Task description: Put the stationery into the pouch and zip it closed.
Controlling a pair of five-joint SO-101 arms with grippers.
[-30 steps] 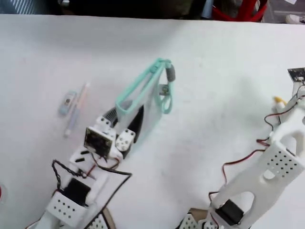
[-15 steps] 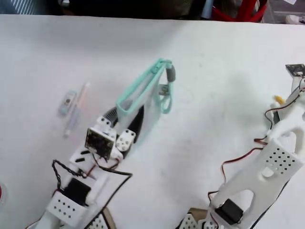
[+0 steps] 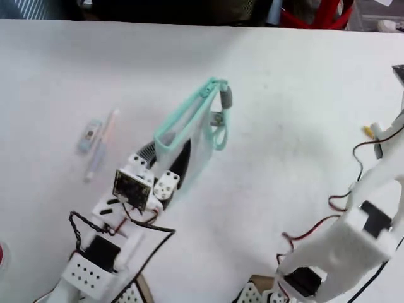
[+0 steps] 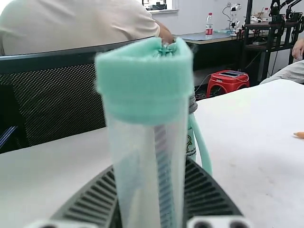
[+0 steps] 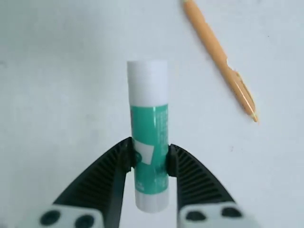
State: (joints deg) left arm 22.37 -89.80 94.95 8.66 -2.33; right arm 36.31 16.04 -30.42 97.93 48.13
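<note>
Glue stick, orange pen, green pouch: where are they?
glue stick (image 5: pixel 148 123), right wrist view, green label.
orange pen (image 5: pixel 221 61), right wrist view, middle of barrel.
pouch (image 3: pixel 202 136), high view, clear side wall.

The high camera looks steeply down over the table (image 3: pixel 284 95), with the arms entering at six o'clock. The left wrist camera sits low against the pouch (image 4: pixel 145 128), facing level; both views share it. The right wrist camera looks straight down, close over a glue stick (image 5: pixel 148 118).
</note>
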